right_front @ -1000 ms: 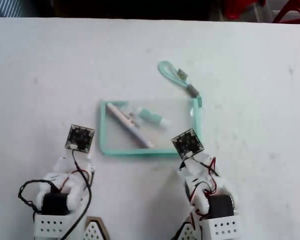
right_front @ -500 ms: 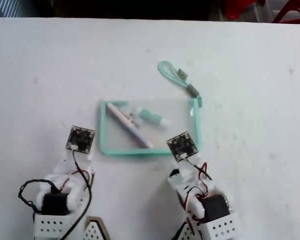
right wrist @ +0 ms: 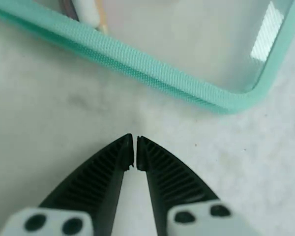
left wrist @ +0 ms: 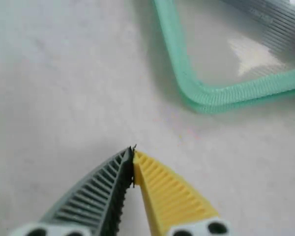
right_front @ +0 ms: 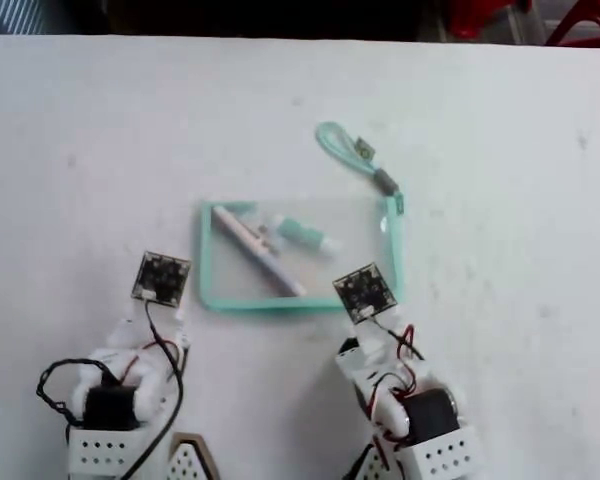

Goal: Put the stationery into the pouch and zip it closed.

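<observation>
A clear pouch [right_front: 300, 255] with a mint-green border lies flat at the table's middle, a pen [right_front: 255, 247] and a small green-and-white item [right_front: 305, 234] inside it. A green wrist strap [right_front: 345, 150] trails from its far right corner. My left gripper [left wrist: 133, 150] is shut and hangs just above the table, a little short of the pouch's near left corner [left wrist: 201, 96]. Shut too, my right gripper [right wrist: 134, 142] hovers close to the pouch's near edge [right wrist: 152, 73] by the near right corner. The pen's tip [right wrist: 88, 12] shows behind that edge.
The white table [right_front: 500, 200] has wide bare room to the left, right and far side of the pouch. Both arm bases [right_front: 110, 410] stand at the near edge. Dark floor and red chair legs [right_front: 570, 20] lie beyond the far edge.
The right arm swung slightly left and pulled back toward its base between one second ago and half a second ago, then held still. The left arm and the pouch have not moved.
</observation>
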